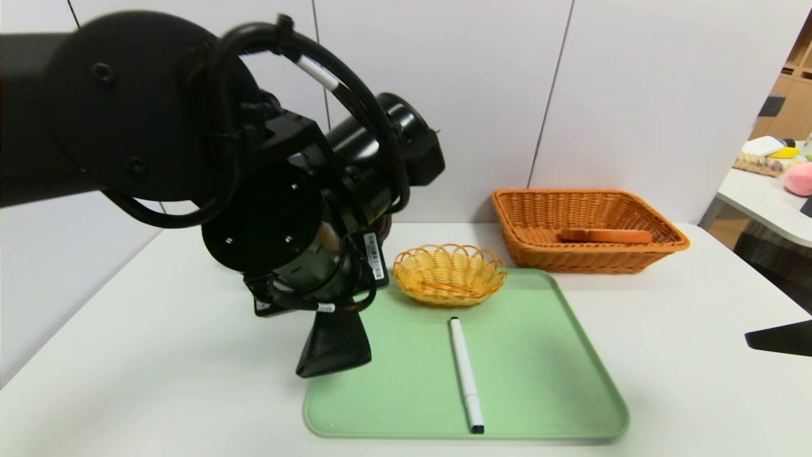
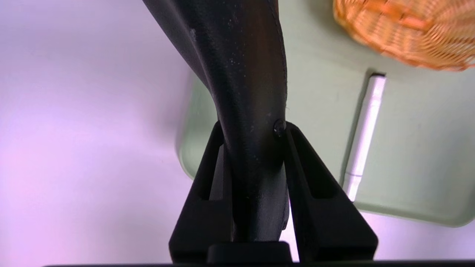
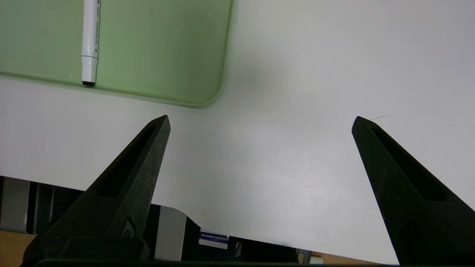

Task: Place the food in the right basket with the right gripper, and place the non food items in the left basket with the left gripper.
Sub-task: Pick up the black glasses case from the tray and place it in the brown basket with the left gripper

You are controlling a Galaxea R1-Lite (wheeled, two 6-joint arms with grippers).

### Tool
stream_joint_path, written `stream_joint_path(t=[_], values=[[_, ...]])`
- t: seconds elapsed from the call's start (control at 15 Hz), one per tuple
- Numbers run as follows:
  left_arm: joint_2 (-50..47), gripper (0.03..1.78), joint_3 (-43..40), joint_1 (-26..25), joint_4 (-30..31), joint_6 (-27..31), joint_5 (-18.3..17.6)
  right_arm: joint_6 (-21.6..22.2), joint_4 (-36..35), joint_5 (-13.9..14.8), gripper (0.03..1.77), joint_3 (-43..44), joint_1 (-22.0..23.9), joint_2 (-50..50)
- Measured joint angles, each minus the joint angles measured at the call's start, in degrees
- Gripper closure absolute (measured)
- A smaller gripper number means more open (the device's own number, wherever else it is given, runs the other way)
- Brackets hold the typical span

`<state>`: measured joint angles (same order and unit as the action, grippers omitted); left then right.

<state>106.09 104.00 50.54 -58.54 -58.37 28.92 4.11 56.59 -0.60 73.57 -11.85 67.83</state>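
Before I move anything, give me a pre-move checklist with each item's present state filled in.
1. Left end effector closed on the dark object, above the tray's left side: ok.
2. Identity of the dark object, food or not: cannot tell.
3. Left basket in sight for the drop: cannot tell; the left arm hides much of that side.
4. White marker in a basket: not ok, it lies on the tray.
5. Right end effector open and holding nothing, off the tray's right side: ok.
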Motion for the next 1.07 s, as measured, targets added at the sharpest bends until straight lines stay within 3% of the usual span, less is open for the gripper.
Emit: stream_joint_path(t=[0.13, 0.27, 0.53, 0.8, 0.93, 1.07], values=[[-1.3, 1.36, 0.2, -1.9, 4.5, 4.9, 4.0, 0.0, 0.0, 0.0, 0.1, -0.5, 0.0, -0.2], [-2.0, 1.36, 0.8, -5.1, 10.9, 12.1, 5.3, 0.0, 0.0, -0.1, 0.1, -0.9, 0.0, -0.6], [-1.3, 1.36, 2.2, -13.1, 27.5, 32.5, 4.6, -0.2, 0.0, -0.2, 0.1, -1.3, 0.0, -0.9], [2.8, 1.36, 0.2, -20.5, 50.7, 52.0, 0.9, 0.0, 0.0, -0.2, 0.1, -1.7, 0.0, -1.4], [5.1, 1.36, -1.2, -22.9, 58.6, 55.7, -1.4, 0.0, -0.1, -0.3, 0.1, -1.9, 0.1, -1.6], [7.5, 1.36, -2.2, -24.6, 62.8, 55.5, -1.7, 0.0, 0.0, -0.5, 0.1, -2.0, 0.1, -1.5]])
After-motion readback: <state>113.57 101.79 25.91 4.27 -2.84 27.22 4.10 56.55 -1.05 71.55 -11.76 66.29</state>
